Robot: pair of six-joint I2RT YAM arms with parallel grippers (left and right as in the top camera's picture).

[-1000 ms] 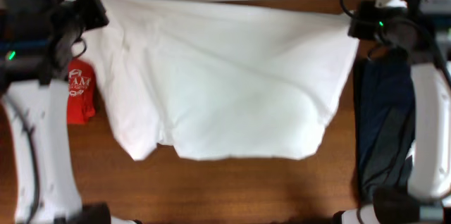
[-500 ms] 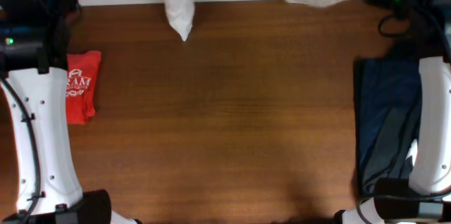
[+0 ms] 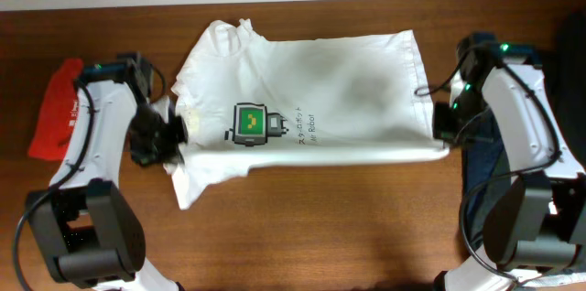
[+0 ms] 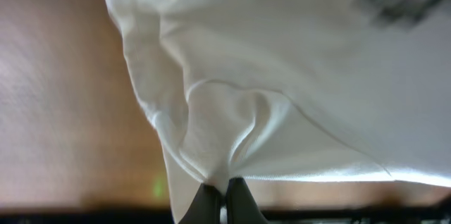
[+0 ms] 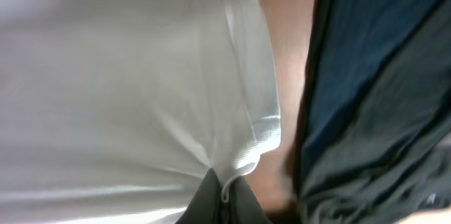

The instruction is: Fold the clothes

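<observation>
White T-shirt (image 3: 348, 99) is found spread print-up on the table (image 3: 320, 236). It is clamped at opposite ends by the left gripper (image 3: 169, 137) and right gripper (image 3: 442, 134). Fabric is judged light and limp; seamed edges are recommended for holding.

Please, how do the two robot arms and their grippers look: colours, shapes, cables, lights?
The left arm and right arm have smooth white shells with black joints. Thin black cables run along them, and small green lights glow on the right one. The left gripper and right gripper are black, with narrow dark jaws.
</observation>
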